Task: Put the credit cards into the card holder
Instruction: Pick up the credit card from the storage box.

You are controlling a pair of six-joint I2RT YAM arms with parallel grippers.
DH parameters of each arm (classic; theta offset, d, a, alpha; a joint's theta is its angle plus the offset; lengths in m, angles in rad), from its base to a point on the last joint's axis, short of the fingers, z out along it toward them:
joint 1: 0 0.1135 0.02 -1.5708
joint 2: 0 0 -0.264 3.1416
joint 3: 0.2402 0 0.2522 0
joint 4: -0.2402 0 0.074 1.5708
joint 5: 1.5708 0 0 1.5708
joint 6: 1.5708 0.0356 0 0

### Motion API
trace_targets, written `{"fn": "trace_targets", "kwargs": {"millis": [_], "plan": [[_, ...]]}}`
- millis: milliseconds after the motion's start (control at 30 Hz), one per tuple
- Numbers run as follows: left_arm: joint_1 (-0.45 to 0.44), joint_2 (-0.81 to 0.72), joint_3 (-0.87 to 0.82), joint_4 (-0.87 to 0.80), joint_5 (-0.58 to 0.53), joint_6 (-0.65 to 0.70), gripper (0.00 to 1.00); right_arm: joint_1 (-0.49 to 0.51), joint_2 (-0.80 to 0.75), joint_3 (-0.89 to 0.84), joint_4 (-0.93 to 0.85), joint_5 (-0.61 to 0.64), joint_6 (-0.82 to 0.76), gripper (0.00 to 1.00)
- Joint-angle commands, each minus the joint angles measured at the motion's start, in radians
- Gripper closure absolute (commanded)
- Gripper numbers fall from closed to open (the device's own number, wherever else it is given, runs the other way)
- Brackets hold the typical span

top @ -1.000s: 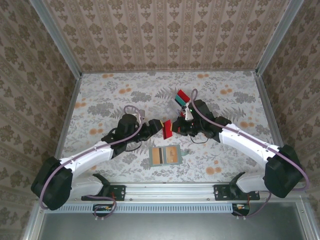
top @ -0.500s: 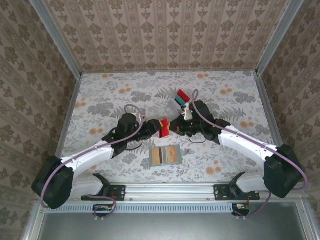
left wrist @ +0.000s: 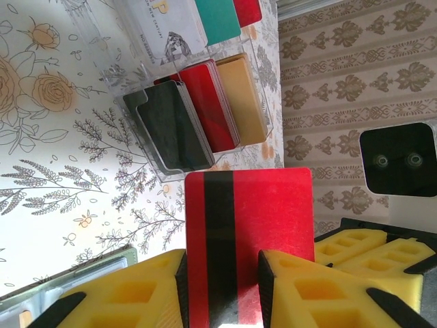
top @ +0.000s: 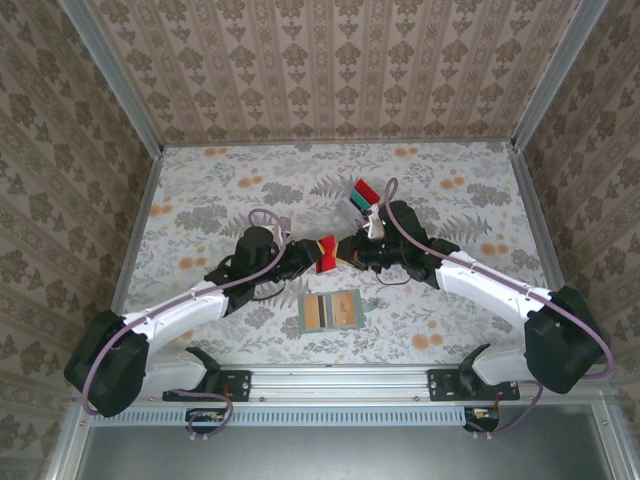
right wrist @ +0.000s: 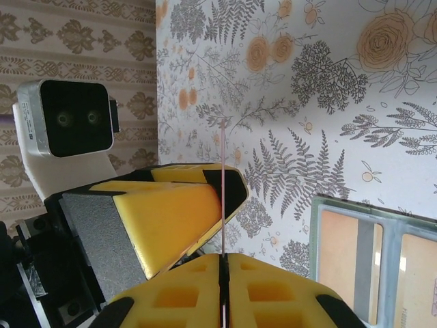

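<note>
A red credit card (top: 325,253) with a black stripe hangs above the table between both grippers. In the left wrist view my left gripper (left wrist: 222,263) is closing on the card (left wrist: 273,212), still partly open. My right gripper (right wrist: 224,258) pinches the same card flat, so it shows edge-on as a thin line (right wrist: 223,178). The card holder (top: 331,311) lies open on the table just in front of them, with beige cards in its pockets (right wrist: 382,260). More credit cards, black (left wrist: 171,126), red and beige, stand in a clear rack (top: 362,196).
The clear rack (left wrist: 256,89) stands just behind the grippers and also holds a teal card (left wrist: 217,17) and a white one. Patterned walls close the table at the back and both sides. Bare floral tabletop (top: 210,200) lies to the left and right.
My left gripper is closing its jaws on the red card. The card and my right gripper have shifted slightly to the left.
</note>
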Motion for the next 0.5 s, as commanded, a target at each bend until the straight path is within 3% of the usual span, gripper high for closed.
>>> {"fn": "trace_targets", "kwargs": {"millis": [0,467], "plan": [[-0.011,0.006,0.015,0.047,0.026,-0.001,0.69,0.006,0.018,-0.006,0.037,-0.03,0.012,0.89],[-0.022,0.02,0.021,0.053,0.028,0.006,0.7,0.009,0.034,0.001,0.039,-0.028,0.012,0.87]]}}
